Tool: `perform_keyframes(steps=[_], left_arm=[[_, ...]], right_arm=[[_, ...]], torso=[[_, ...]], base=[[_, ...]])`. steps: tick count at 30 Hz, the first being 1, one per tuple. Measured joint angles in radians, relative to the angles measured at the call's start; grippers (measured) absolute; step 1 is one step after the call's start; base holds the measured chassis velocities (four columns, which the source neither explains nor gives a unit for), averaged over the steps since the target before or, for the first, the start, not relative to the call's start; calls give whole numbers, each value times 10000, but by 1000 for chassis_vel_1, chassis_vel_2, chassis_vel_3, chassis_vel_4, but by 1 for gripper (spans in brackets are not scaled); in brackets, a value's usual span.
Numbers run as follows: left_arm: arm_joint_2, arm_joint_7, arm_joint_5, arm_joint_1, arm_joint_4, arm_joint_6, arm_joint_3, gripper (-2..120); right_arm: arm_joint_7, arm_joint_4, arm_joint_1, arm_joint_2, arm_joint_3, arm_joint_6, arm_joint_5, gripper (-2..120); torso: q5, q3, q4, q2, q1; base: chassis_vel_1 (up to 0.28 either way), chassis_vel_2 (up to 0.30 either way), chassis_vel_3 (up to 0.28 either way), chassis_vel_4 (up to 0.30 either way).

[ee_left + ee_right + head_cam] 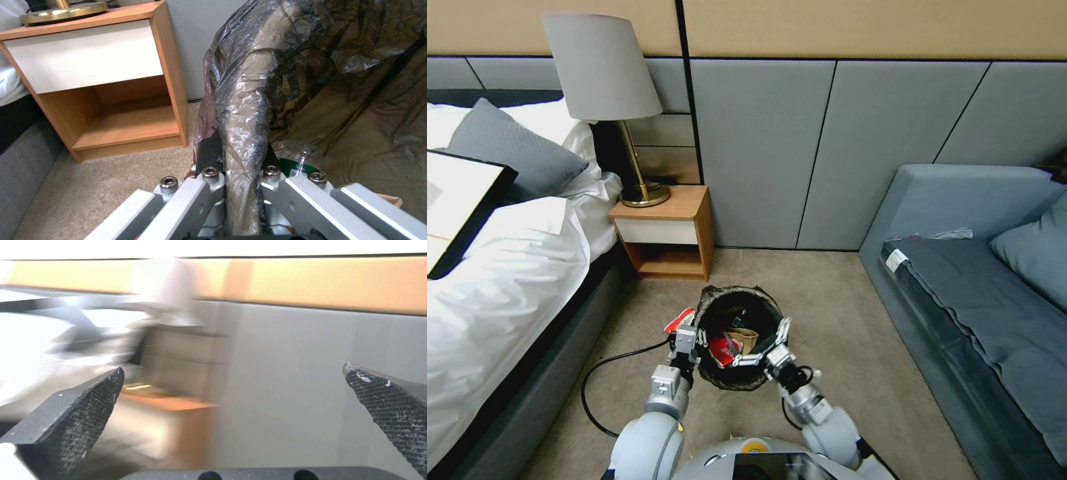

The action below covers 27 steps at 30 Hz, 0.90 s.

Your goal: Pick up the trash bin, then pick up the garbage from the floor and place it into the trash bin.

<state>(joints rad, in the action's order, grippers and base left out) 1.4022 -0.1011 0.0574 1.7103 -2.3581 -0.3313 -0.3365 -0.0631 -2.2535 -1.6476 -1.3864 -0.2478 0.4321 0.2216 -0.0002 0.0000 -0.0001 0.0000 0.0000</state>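
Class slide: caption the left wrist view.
Left gripper clamps the bag-lined rim of the small round dark trash bin beside a wooden nightstand.

Bedroom, white-sheeted bed (514,267), bedside table (667,230), lamp (604,80), sofa (980,293)

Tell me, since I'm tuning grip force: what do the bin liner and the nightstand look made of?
The trash bin liner, pinched at the rim by the left claw, looks like thin glossy dark plastic film: crinkled, with bright glints. The nightstand looks like wood or wood-look laminate, matte with a pale drawer front; which one I cannot tell.
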Motion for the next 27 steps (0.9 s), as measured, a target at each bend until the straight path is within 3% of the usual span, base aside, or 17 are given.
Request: perform_keyframes(steps=[3,5,14,27], left_arm=[[-1,5,0,6,-4,10,-12,1],[27,10,0,26,-7,44,-33,1],[17,-15,0,116,-54,73,-104,1],[84,-36,0,181,-97,76,-74,1]], right_arm=[[-137,-116,-197,-80,-80,8,-30,112],[-363,-252,-840,-593,-731,478,-170,106],[-475,327,-1084,-998,-1985,1129,-864,100],[-584,937,-779,-1123,-2108,1424,-1537,100]], torso=[[1,0,0,0,0],[3,0,5,0,0],[3,0,1,0,0],[2,0,1,0,0]], base=[[0,0,0,0],[0,0,0,0],[0,0,0,0],[0,0,0,0]])
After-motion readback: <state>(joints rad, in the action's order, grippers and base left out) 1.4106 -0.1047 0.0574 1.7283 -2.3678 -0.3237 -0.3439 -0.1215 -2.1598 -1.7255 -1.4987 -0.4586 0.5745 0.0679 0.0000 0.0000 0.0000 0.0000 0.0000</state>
